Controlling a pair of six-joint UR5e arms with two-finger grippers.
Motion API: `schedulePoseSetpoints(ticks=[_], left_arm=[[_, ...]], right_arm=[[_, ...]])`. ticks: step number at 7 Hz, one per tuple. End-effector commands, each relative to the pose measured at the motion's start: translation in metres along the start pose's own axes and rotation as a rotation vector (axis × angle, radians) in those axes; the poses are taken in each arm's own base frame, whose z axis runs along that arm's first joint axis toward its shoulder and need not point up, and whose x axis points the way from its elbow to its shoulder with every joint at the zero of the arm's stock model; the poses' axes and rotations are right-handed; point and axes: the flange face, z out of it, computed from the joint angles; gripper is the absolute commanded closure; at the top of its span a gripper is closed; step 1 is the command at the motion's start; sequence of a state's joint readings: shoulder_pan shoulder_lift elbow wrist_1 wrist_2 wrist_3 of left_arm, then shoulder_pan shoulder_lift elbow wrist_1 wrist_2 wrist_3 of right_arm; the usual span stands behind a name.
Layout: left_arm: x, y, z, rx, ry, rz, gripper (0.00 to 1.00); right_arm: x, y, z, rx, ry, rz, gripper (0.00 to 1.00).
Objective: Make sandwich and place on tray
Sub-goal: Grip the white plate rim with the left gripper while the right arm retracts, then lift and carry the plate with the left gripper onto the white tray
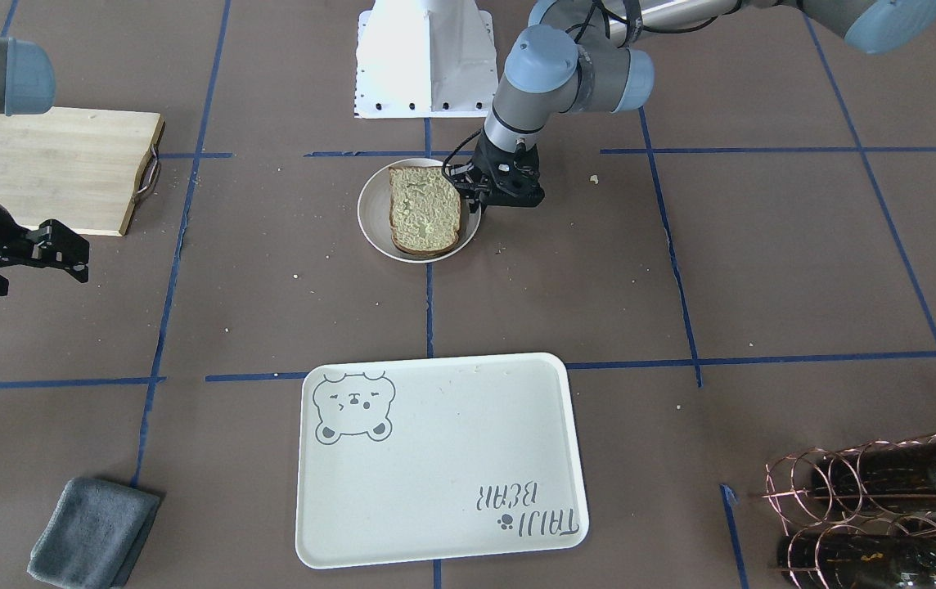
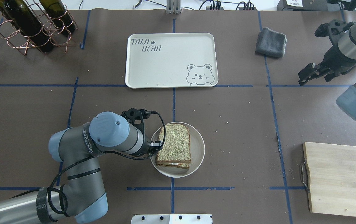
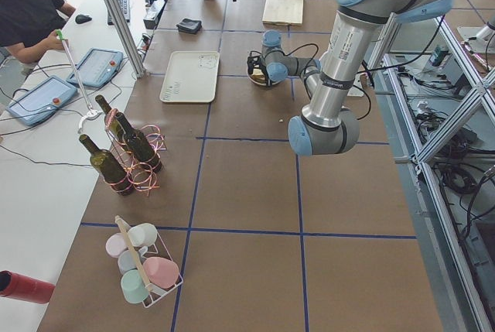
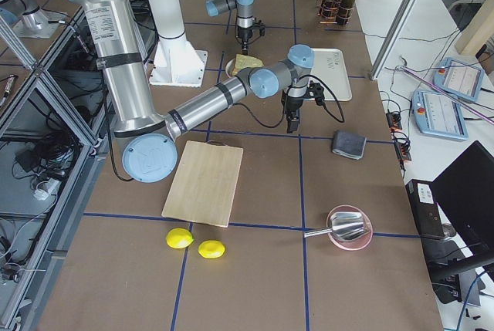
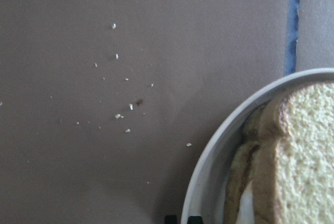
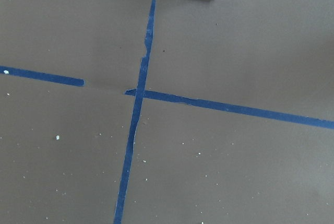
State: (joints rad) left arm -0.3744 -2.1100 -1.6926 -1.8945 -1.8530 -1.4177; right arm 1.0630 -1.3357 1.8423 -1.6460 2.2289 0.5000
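1. On the round plate (image 2: pixel 198 149), mid-table: sandwich (image 2: pixel 175 144), long axis pointing toward tray (image 2: pixel 165 62) beyond.
2. Left gripper (image 1: pixel 480 192): nearer, just beside sandwich's left edge; jaws nearly closed.
3. Right gripper (image 2: pixel 311 73): well apart, fingers spread, empty.

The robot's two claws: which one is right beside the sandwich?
The left gripper, low at the rim of the plate holding the sandwich. The right gripper hangs far off, near the cutting board.

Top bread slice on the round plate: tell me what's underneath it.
Under the top slice, a second slice peeks out, with a strip of white egg and a bit of orange between them. The rest of the filling is covered. All sits on the plate.
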Motion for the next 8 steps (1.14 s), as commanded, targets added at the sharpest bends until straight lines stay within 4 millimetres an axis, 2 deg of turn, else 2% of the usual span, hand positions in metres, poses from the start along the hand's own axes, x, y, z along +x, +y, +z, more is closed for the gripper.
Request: schedulePoseSetpoints(ticks=[1, 2, 3, 4, 5, 6, 7, 8], left_arm=[[0.006, 0.001, -0.010, 0.003, 0.022, 0.004, 1.00], [0.011, -0.002, -0.032, 0.017, 0.057, 0.008, 1.00], [0.010, -0.027, -0.059, 0.058, 0.090, -0.009, 1.00], [0.004, -0.046, -0.075, 0.044, 0.123, -0.045, 1.00], [-0.003, -0.073, -0.095, 0.051, 0.181, -0.100, 1.00], [-0.009, -0.090, -0.102, 0.059, 0.200, -0.184, 1.00], [-0.006, -0.102, -0.105, 0.062, 0.212, -0.310, 1.00], [0.009, -0.127, -0.101, 0.067, 0.256, -0.472, 1.00]], right_arm=[[0.001, 0.000, -0.002, 0.003, 0.000, 0.000, 0.00], [0.003, 0.000, -0.003, 0.004, -0.002, 0.001, 0.00], [0.014, 0.004, -0.005, 0.005, -0.001, 0.003, 0.00], [0.039, 0.012, -0.002, -0.005, 0.013, -0.030, 0.00], [0.080, 0.022, -0.004, -0.011, 0.033, -0.064, 0.00], [0.113, 0.033, -0.006, -0.019, 0.049, -0.086, 0.00], [0.144, 0.044, -0.010, -0.021, 0.061, -0.094, 0.00], [0.165, 0.057, -0.009, -0.032, 0.067, -0.070, 0.00]])
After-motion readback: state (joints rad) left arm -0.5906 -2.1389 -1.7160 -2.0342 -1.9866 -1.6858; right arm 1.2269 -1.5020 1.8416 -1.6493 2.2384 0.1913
